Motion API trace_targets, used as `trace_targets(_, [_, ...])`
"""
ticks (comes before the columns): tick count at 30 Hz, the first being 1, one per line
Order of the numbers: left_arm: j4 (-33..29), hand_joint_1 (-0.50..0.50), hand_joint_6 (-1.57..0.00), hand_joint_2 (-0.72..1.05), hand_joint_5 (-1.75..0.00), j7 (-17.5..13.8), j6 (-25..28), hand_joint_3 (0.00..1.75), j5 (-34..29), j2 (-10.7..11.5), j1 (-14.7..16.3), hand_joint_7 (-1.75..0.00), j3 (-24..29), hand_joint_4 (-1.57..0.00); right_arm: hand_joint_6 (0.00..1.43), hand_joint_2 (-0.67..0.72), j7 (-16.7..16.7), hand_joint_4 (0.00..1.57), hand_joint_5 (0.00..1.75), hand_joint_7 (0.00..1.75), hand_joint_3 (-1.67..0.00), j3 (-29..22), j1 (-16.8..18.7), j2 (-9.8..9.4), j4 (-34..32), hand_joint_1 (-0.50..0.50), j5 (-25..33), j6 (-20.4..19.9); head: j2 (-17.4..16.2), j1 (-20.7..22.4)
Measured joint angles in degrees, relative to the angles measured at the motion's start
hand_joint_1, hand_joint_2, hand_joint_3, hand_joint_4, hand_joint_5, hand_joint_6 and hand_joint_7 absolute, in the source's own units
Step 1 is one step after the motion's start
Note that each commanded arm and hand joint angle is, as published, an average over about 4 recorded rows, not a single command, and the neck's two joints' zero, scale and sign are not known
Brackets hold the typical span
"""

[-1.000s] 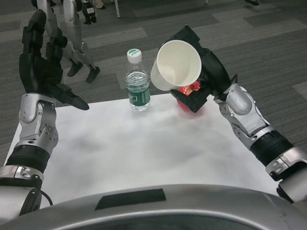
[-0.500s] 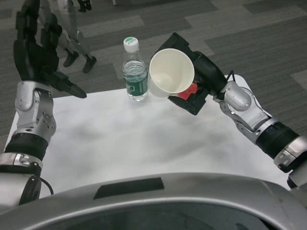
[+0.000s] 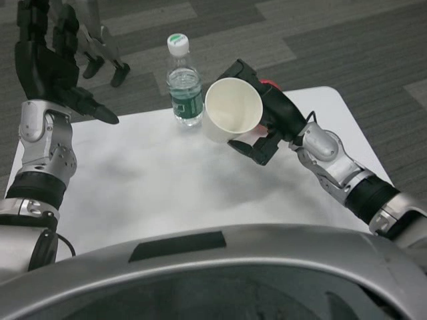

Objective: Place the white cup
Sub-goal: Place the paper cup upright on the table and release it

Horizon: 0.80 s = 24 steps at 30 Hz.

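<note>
The white paper cup (image 3: 231,115) is gripped by my right hand (image 3: 265,123) over the far middle of the white table (image 3: 167,193). Its mouth is tilted toward the camera, and its base lies low, close to the tabletop; I cannot tell whether it touches. A clear water bottle (image 3: 183,87) with a green label and white cap stands just to the cup's left. A red object (image 3: 269,85) peeks out behind my right hand. My left hand (image 3: 48,63) is raised above the table's far left corner, fingers spread, holding nothing.
Legs of another robot (image 3: 100,53) stand on the grey carpet beyond the table's far left. The table's far edge runs just behind the bottle and cup.
My right hand has lowered the cup toward the table beside the bottle. The camera has dipped, so the whole scene has shifted. The left hand stays raised.
</note>
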Motion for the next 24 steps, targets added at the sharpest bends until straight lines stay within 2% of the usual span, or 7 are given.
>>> trace_targets(5, [0.8,-0.39,0.0,-0.64,-0.21,0.0,0.0,0.09,0.0,0.0,-0.6,-0.35,-0.1,0.0,0.0,-0.54,0.0,0.23,1.43,1.61,-1.43,0.1,1.1,0.03,2.1,-0.42,0.0,0.0,-0.6,-0.3])
trace_targets(8, [1.6,-0.39,0.0,-0.68,-0.21,0.0,0.0,0.09,0.0,0.0,-1.3,-0.35,-0.3,0.0,0.0,-0.54,0.0,0.23,1.41,1.61,-1.43,0.3,1.8,0.03,2.5,-0.42,0.0,0.0,-1.1,-0.6])
trace_targets(12, [2.3,-0.39,0.0,-0.64,-0.21,0.0,0.0,0.09,0.0,0.0,-1.5,-0.4,-0.5,0.0,0.0,-0.54,0.0,0.2,1.41,1.61,-1.43,0.4,2.5,0.04,3.4,-0.42,0.0,0.0,-1.7,-0.7])
trace_targets(18, [2.8,-0.39,0.0,-0.68,-0.21,0.0,0.0,0.09,-0.1,0.0,-1.6,-0.38,-0.7,0.0,0.0,-0.54,0.0,0.2,1.36,1.61,-1.43,0.8,4.2,0.03,3.8,-0.42,0.0,0.0,-2.4,-0.9])
trace_targets(20, [3.0,-0.39,0.0,-0.68,-0.21,0.0,0.0,0.09,-0.2,0.0,-1.7,-0.35,-0.8,0.0,0.0,-0.54,0.0,0.2,1.36,1.61,-1.43,0.9,4.8,0.02,3.8,-0.4,0.0,0.0,-2.5,-0.8])
trace_targets(24, [3.6,-0.39,0.0,-0.64,-0.21,0.0,0.0,0.09,-0.3,0.0,-1.8,-0.35,-0.9,0.0,0.0,-0.54,-0.1,0.22,1.36,1.61,-1.43,0.9,6.4,-0.02,3.7,-0.42,0.0,0.0,-2.8,-1.0])
